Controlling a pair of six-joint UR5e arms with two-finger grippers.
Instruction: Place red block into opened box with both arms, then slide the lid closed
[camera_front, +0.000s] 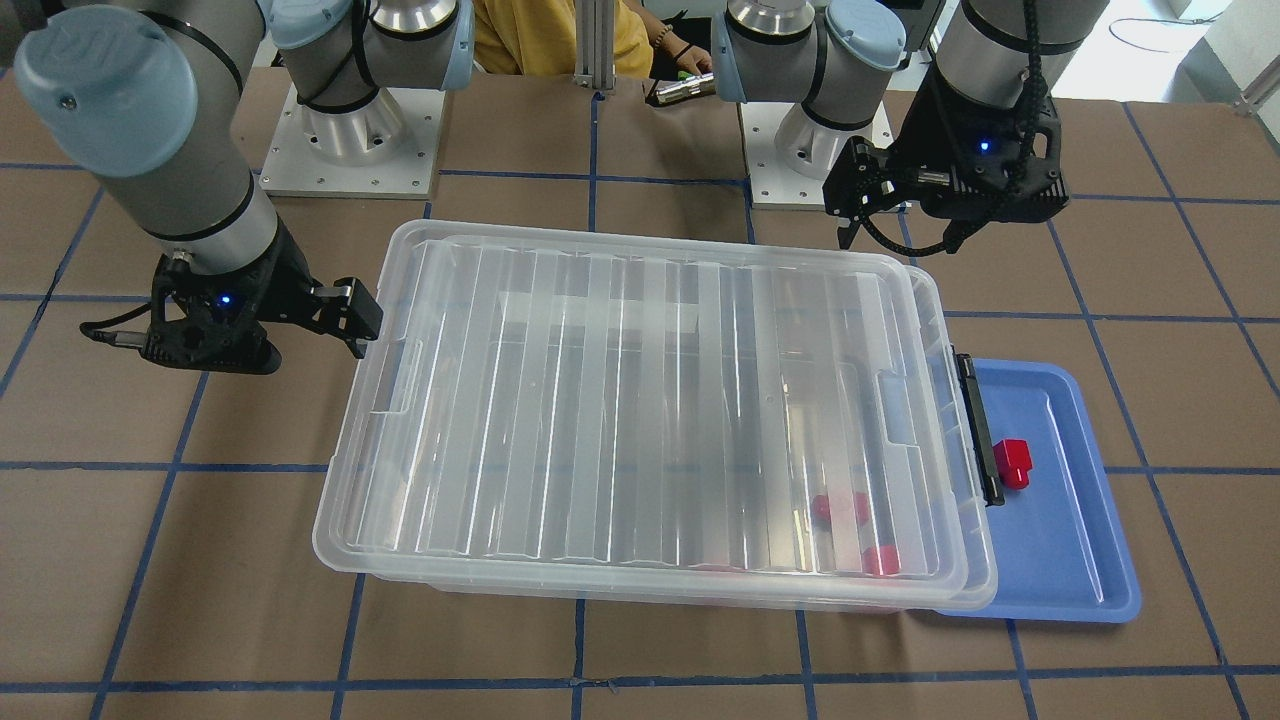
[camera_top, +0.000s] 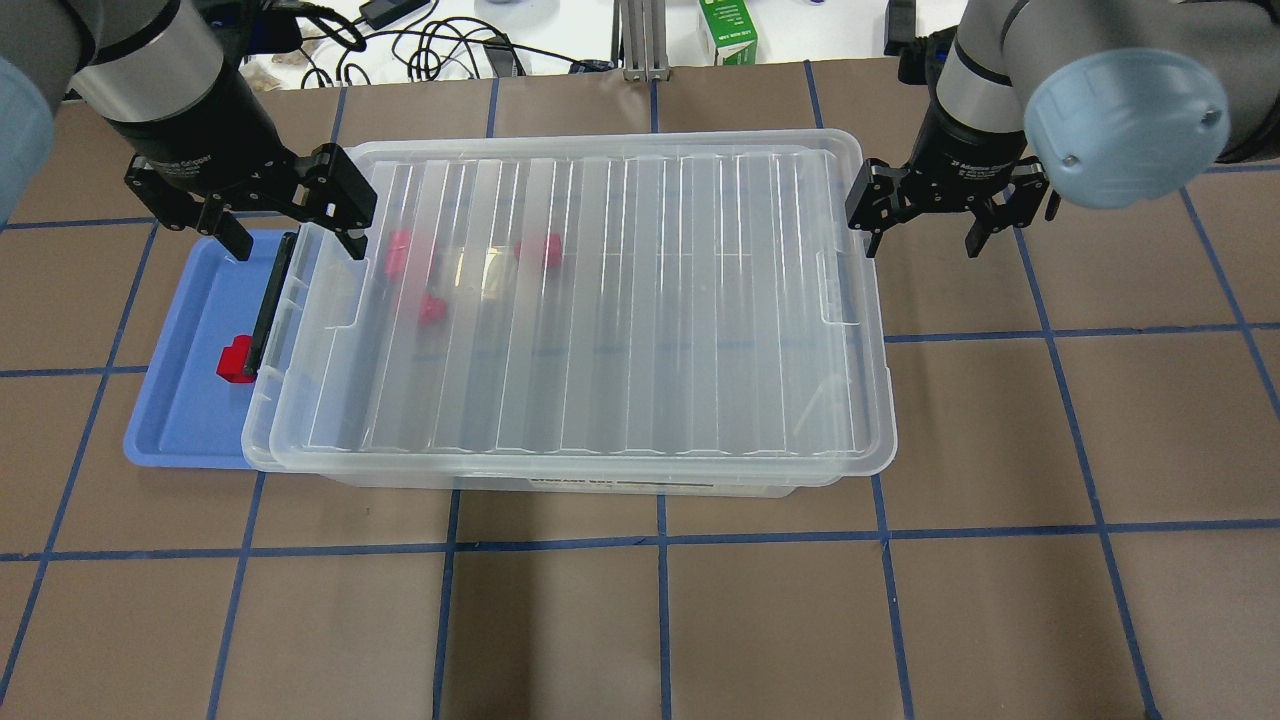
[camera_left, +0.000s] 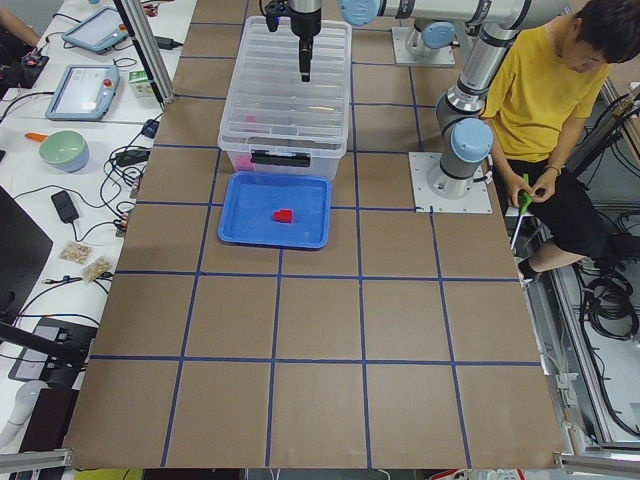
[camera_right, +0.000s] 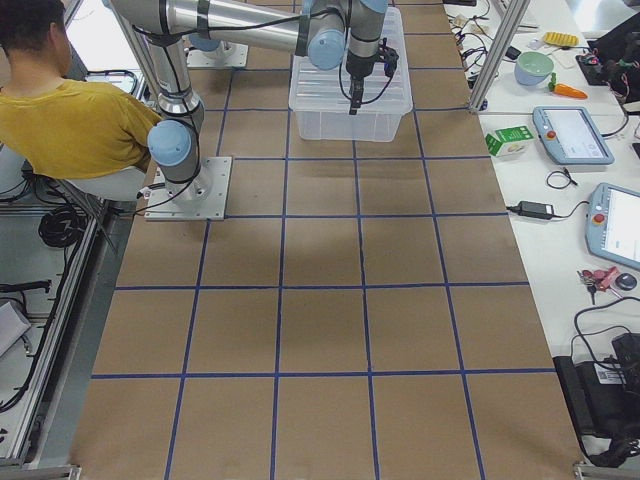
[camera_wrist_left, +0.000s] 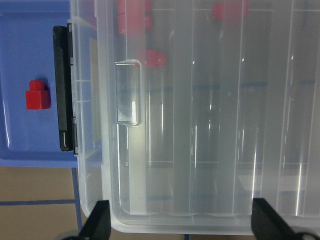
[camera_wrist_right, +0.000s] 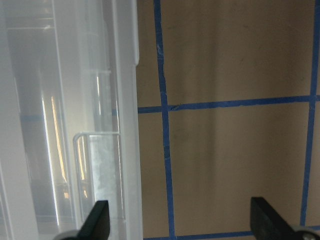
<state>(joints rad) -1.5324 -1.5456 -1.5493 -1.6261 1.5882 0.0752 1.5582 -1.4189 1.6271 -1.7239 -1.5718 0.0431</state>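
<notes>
Red blocks lay inside the box (camera_top: 560, 478), under the lid (camera_top: 640, 300) that covered nearly all of it. Another sat on the blue tray (camera_top: 180, 400) by the latch end. The left hand (camera_top: 290, 225) and right hand (camera_top: 922, 235) hung wide open at the box's short ends. The brown bench (camera_top: 700, 620) had blue lines. A person (camera_left: 540, 90) in yellow sat by the robot.

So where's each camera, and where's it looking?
Front-facing: across table, facing robot; left gripper at right.
Overhead: behind robot, looking down; right gripper at right.
Exterior left: table's left end; left arm nearer.
Exterior right: table's right end; right arm nearer.
Left wrist: down onto lid; own fingertips.
Right wrist: down beside lid; own fingertips.
Shared: overhead, left wrist show red block.
</notes>
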